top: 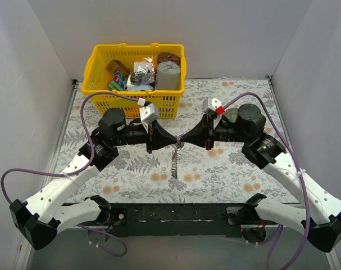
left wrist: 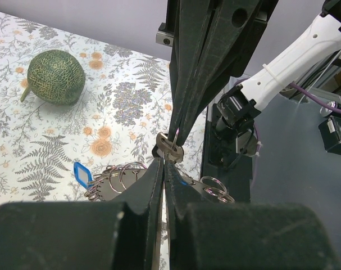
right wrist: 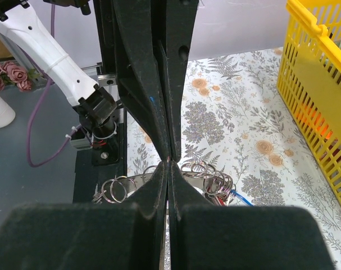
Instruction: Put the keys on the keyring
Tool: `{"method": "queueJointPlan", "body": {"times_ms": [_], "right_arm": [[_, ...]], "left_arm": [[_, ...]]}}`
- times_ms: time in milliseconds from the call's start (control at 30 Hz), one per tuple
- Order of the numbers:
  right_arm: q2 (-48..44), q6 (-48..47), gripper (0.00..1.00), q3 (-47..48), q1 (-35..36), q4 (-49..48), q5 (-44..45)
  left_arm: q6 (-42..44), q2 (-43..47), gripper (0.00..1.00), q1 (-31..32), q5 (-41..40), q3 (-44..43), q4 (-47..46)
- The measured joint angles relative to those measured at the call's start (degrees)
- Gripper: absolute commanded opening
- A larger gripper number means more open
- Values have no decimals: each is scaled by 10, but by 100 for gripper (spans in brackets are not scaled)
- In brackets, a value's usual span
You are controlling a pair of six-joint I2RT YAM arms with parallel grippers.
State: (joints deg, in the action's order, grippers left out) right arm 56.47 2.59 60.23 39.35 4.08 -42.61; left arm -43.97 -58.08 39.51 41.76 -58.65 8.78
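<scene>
The left fingers [top: 174, 142] and the right fingers [top: 185, 140] are both pressed tight. They meet tip to tip in the middle of the worktop [top: 232, 169]. A small silver key [left wrist: 170, 149] sits right between the tips, and I cannot tell which side holds it. The keyring [top: 175, 160] lies just under them, stretched toward the near edge, across the fingers' line. Both arms are just as close.
</scene>
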Motion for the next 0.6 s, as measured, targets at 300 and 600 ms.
{"method": "queueJointPlan", "body": {"times_ms": [300, 600], "right_arm": [[6, 0, 1, 0, 0, 0, 0], [7, 2, 1, -2, 0, 0, 0]], "left_arm": [[-4, 0, 0, 0, 0, 0, -3], [-5, 0, 0, 0, -2, 0, -7]]}}
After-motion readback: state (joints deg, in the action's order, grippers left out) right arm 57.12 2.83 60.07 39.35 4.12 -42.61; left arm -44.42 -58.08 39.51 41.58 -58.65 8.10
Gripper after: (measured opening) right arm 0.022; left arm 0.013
